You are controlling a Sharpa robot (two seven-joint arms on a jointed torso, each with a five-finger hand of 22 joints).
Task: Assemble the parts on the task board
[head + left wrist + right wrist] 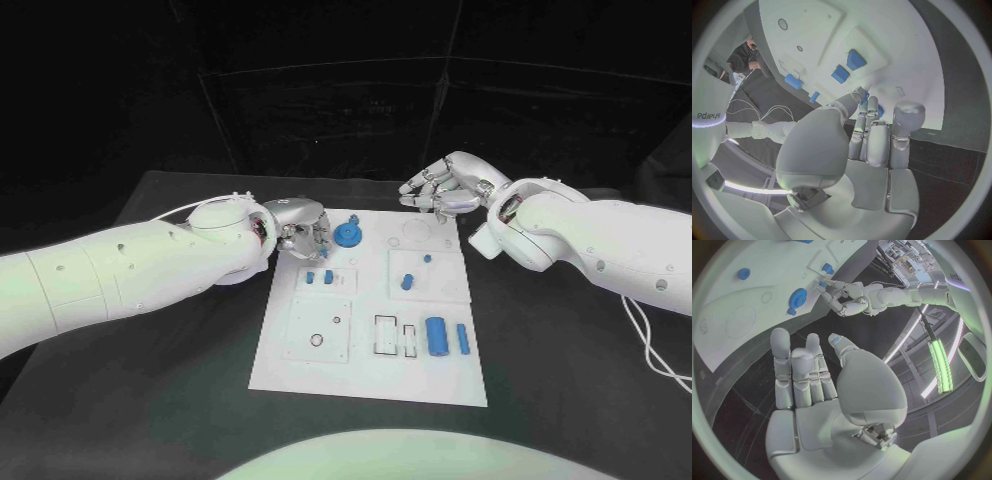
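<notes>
Left hand [299, 232] fingers curled, tips at task board [372, 372] edge, holding nothing visible. Right hand [450, 186] spread, empty.

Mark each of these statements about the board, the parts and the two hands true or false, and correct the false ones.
1. The right hand holds a blue part. False: it holds nothing and hovers by the task board's far edge.
2. The left hand is at the board's left edge, near the blue gear. True.
3. Two long blue bars lie side by side on the board's near right. True.
4. The board is black. False: it is white, on a black table.
</notes>
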